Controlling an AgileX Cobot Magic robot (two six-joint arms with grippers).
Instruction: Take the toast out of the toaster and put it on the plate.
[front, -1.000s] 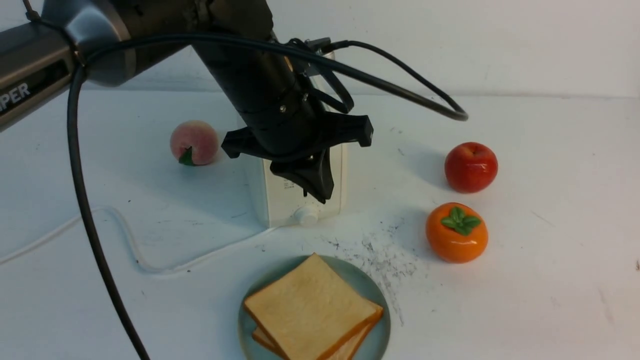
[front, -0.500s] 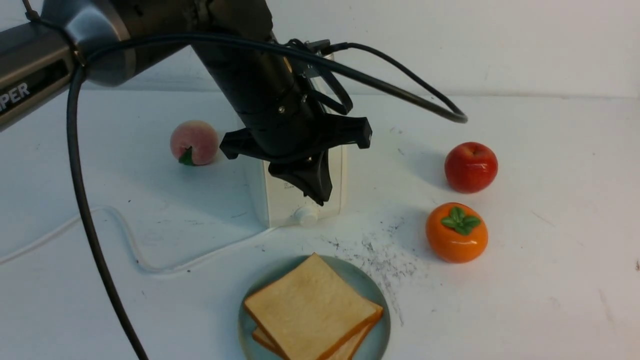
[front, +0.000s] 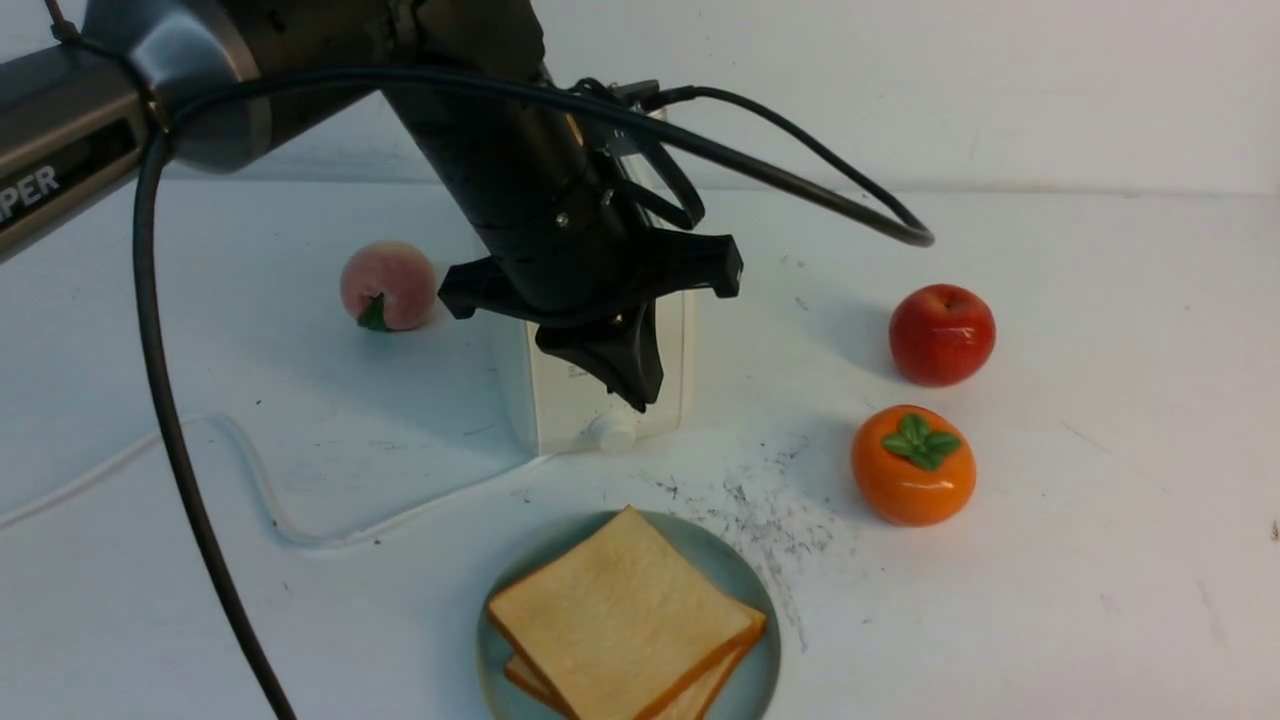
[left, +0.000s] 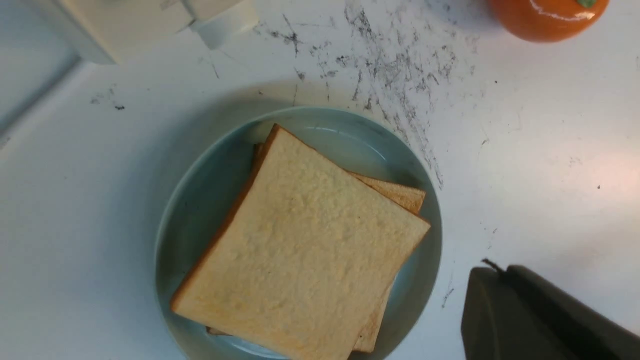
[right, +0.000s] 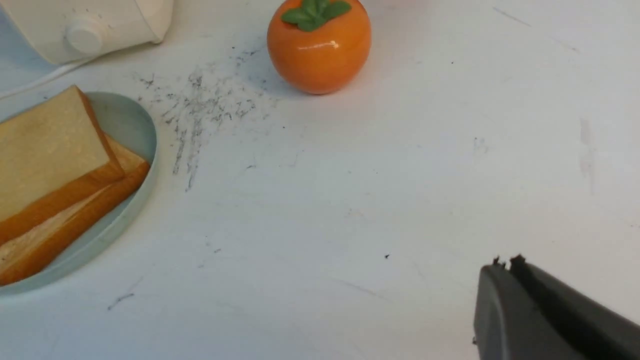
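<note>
Two slices of toast (front: 620, 610) (left: 300, 250) (right: 45, 150) lie stacked on the pale blue-green plate (front: 722, 560) (left: 345, 145) (right: 127, 125) at the table's front. Behind it stands the white toaster (front: 570, 415) (left: 125, 20) (right: 85, 25); my left arm hides its slots. My left gripper (front: 635, 395) (left: 500, 270) hangs shut and empty in front of the toaster's face, above the plate's far side. In the right wrist view my right gripper (right: 505, 265) is shut on nothing over bare table, to the right of the plate.
A peach (front: 388, 285) sits left of the toaster. A red apple (front: 942, 333) and an orange persimmon (front: 913, 465) (right: 319, 45) stand to the right. The toaster's white cord (front: 250, 480) trails off to the left. Dark scuff marks (front: 770, 520) lie between plate and persimmon.
My left gripper has stayed still in front of the toaster. The toast, plate and fruit have not moved.
</note>
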